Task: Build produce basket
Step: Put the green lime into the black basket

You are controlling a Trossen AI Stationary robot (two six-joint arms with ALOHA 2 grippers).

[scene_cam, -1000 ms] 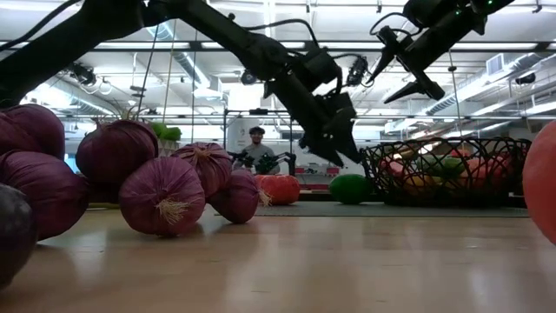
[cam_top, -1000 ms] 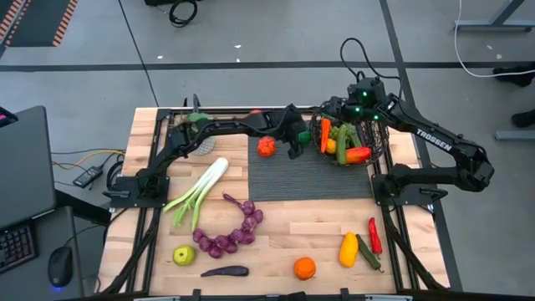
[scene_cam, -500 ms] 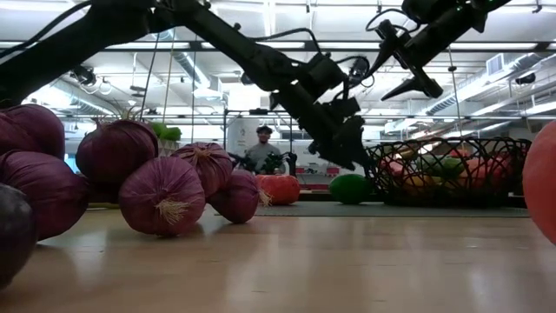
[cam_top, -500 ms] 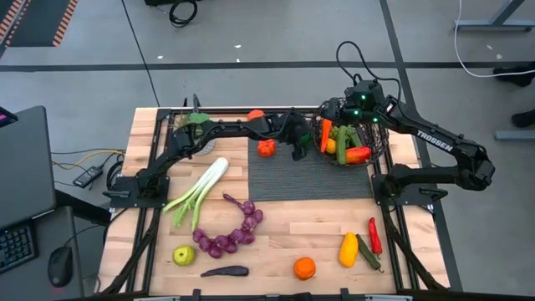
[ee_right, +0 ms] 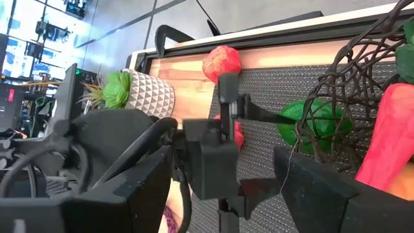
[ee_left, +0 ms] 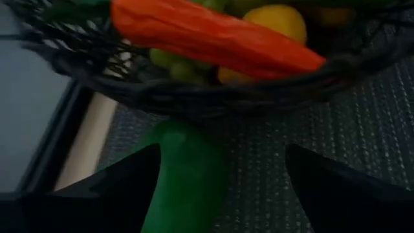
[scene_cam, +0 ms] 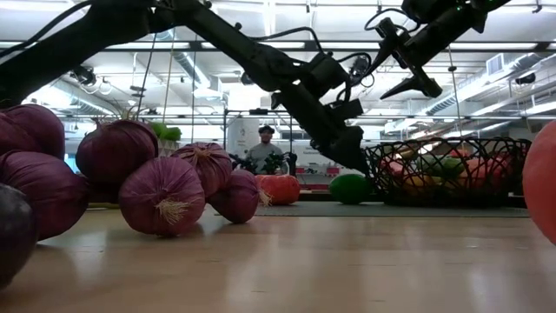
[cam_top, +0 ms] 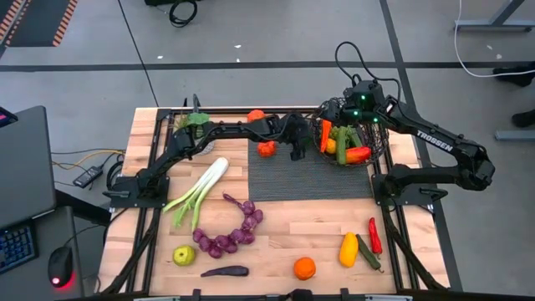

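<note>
Left gripper (cam_top: 298,153) has slid closer to the basket (cam_top: 380,140), jaws spread, holding nothing, straddling a green vegetable (ee_left: 187,178) on the dark mat (cam_top: 309,180). Right gripper (scene_cam: 415,65) hangs above the basket, fingers apart, empty; wooden table (cam_top: 284,230) near the basket carries loose produce (cam_top: 230,234), person (scene_cam: 266,148) in the room behind.

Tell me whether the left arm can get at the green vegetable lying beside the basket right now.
Probably yes: the left gripper hangs open right over the green vegetable, nothing between them. The basket wall crowds its far side, though.

Pale wood table (cam_top: 276,234); dark woven matt mat (cam_top: 309,176); black wire-mesh basket (cam_top: 378,144); glossy plastic-looking produce (cam_top: 349,248)
</note>
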